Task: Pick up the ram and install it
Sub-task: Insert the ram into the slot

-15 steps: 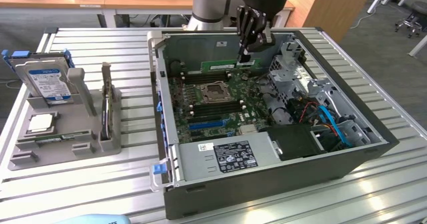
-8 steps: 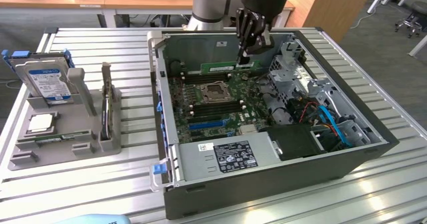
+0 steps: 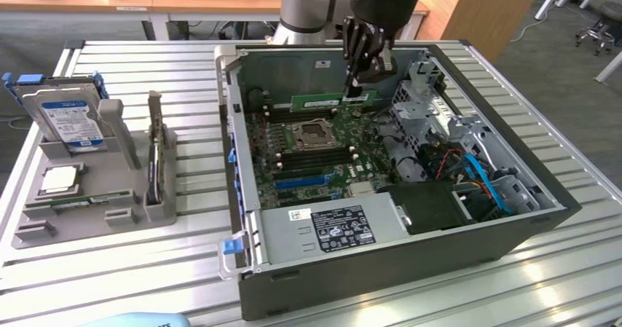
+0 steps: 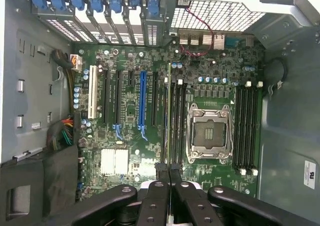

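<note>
Slatted table point(image 3: 116, 269), desks point(image 3: 194, 3); ram point(image 3: 321, 103) in hand point(image 3: 355, 87)

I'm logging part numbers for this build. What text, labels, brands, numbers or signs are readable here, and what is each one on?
Nothing reads clearly enough to quote.
On the hard drive label: blue and white print, too small to read.
On the power supply label: white print on black, too small to read.
On the white sticker on the computer case: a round mark, blurred.
On the ram: no readable print.
</note>
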You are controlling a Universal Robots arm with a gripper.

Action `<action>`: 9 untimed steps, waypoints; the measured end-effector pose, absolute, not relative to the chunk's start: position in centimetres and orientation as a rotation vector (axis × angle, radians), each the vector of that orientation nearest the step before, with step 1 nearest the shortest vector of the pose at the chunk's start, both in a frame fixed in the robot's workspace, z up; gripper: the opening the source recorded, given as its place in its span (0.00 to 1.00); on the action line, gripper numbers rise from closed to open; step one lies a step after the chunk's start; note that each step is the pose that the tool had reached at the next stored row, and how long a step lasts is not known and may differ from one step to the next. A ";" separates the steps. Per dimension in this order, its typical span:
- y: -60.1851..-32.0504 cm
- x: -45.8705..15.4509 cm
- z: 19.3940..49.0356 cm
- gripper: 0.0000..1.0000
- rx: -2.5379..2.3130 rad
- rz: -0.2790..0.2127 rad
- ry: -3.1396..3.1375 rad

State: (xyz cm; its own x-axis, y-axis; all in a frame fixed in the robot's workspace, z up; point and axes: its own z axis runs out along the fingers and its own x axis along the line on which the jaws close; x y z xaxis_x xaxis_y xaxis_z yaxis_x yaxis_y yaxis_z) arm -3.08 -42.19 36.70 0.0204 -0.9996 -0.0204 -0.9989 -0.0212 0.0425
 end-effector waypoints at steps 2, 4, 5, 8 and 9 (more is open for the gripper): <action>-42.2 -3.1 36.6 0.12 2.230 -0.070 -2.188; -42.2 -3.1 36.5 0.12 2.229 -0.071 -2.189; -42.2 -3.1 36.4 0.12 2.228 -0.071 -2.190; -42.2 -3.1 36.2 0.12 2.225 -0.072 -2.191; -42.2 -3.1 36.2 0.12 2.225 -0.072 -2.191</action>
